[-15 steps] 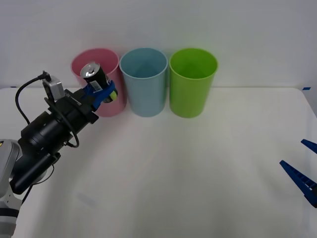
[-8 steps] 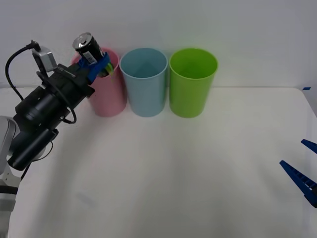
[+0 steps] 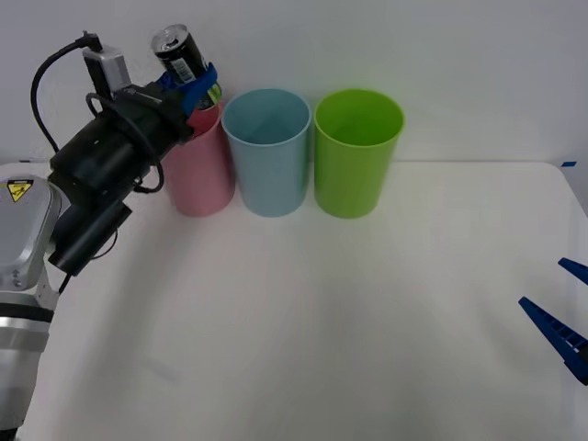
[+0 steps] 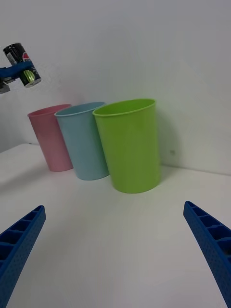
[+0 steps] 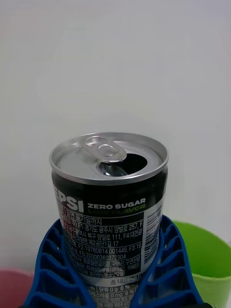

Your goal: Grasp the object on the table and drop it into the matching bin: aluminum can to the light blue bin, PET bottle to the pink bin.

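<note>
Hovering over tall pink plastic bin (image 3: 198, 165), left gripper (image 3: 190, 87) clamps small dark silver-topped aluminum can (image 3: 181, 57); releasing here missorts, light blue bin (image 3: 266, 152) adjacent.

aluminum can (image 5: 109, 202): silver top, black body, white lettering, yellow-green band, barcode patch on side
pink bin (image 3: 197, 170): plain pink
light blue bin (image 3: 267, 152): plain light blue
third bin (image 3: 357, 152): lime green
table (image 3: 349, 322): plain white
left gripper (image 3: 193, 85) fingers (image 5: 166, 269): blue, ribbed
right gripper (image 4: 115, 250) fingers (image 4: 211, 243): blue, ribbed
left arm (image 3: 101, 184): black; white shell, yellow warning sticker
</note>
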